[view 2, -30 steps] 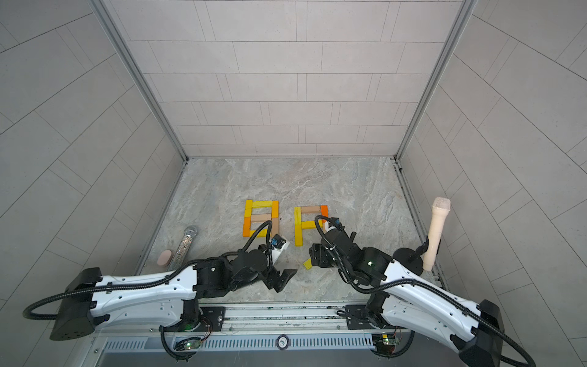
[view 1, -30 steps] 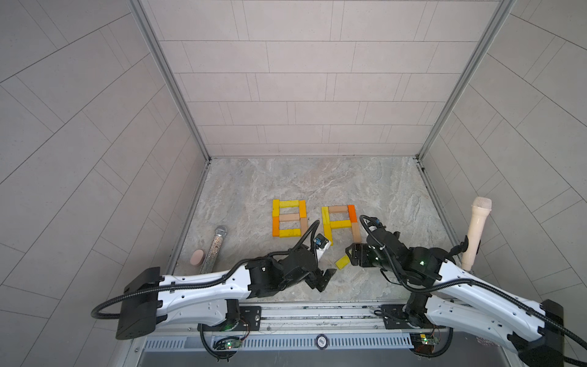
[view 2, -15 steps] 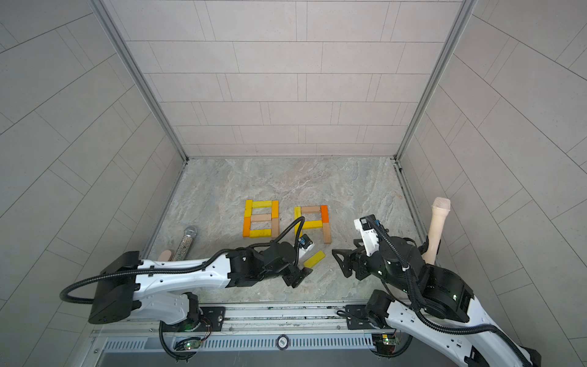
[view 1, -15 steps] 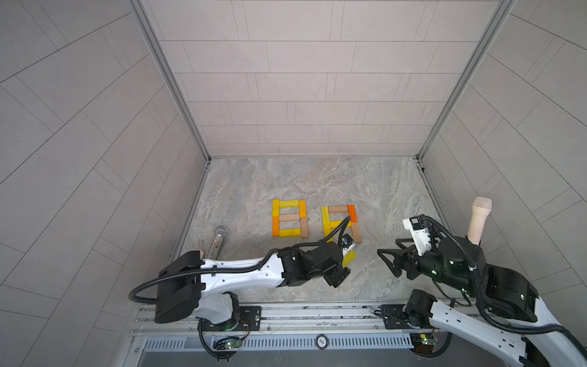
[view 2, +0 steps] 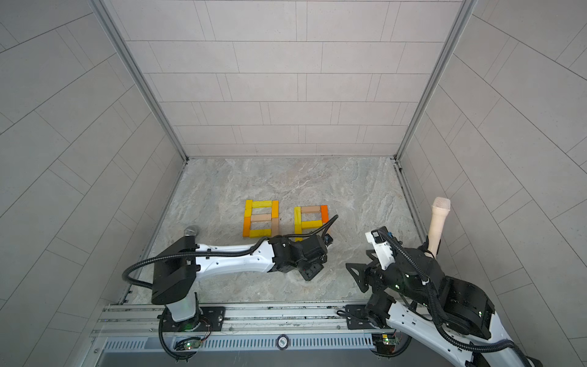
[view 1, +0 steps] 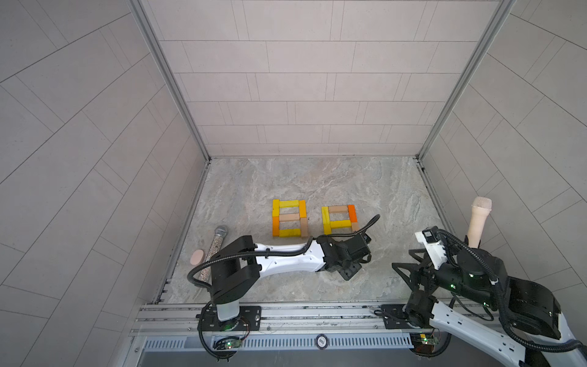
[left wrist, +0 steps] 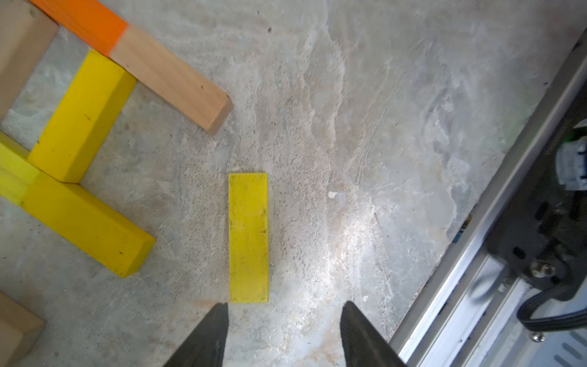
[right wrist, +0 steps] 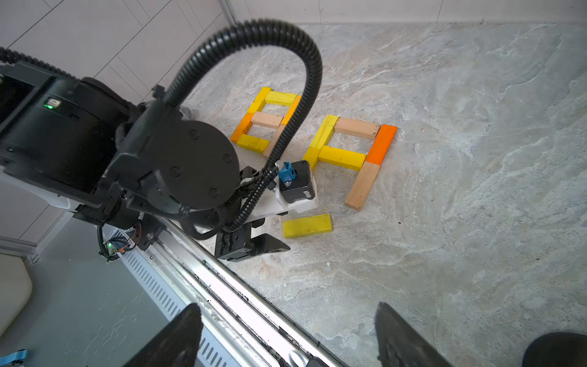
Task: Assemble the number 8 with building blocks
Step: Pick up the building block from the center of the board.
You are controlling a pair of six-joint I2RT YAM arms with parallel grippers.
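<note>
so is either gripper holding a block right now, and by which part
Nothing is held. The left gripper is open, with the loose yellow block flat on the floor just past its fingertips. The right gripper is open and empty.

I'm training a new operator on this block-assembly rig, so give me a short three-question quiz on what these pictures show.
1. True or false: the left hand is holding the loose yellow block.
2. Which bar does the unfinished figure lack? A) top B) middle C) bottom
3. How many bars make up the finished 8?

Key: 1 false, the block lies flat on the floor, ungripped; 2 C; 3 seven.
</note>
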